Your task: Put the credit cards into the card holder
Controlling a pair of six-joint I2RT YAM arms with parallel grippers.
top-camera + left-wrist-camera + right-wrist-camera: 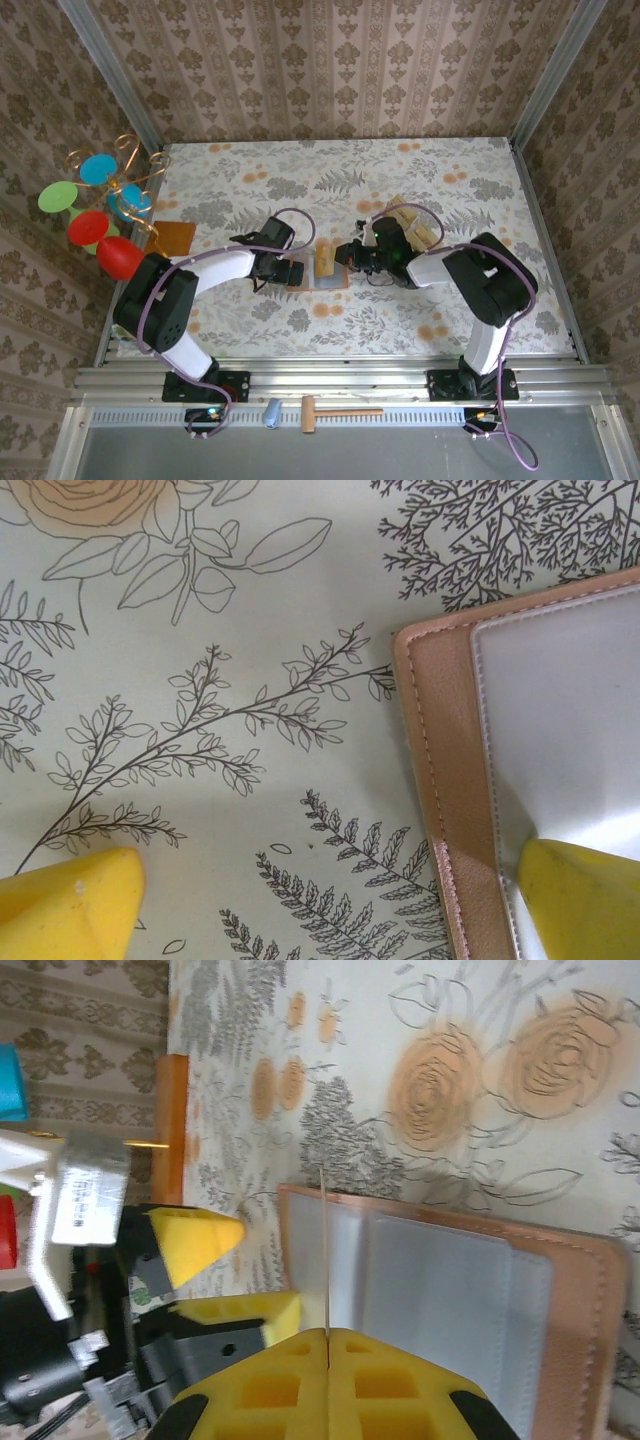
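A tan-gold credit card (325, 1250) is being pinched by the right pincer (328, 1338) over the open reddish-brown leather card holder (580, 1330), midway between the side edges of the tabletop (250, 180). The holder is being steadied by the spread left pincer (325, 900). Next, sliding into a pocket (430, 1310) is likely needed.

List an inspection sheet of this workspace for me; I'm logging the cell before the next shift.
Surface: floral cloth, flat.
Job's things: card holder lies open; one credit card edge-on over it; more cards heaped by the right arm.
Clutter: orange board, mallet, blue cylinder.
Pincers: left pincer open, straddling the holder's edge; right pincer shut on the card.
Cables: purple leads loop along both arms.
Surroundings: patterned walls; coloured-disc ornament.
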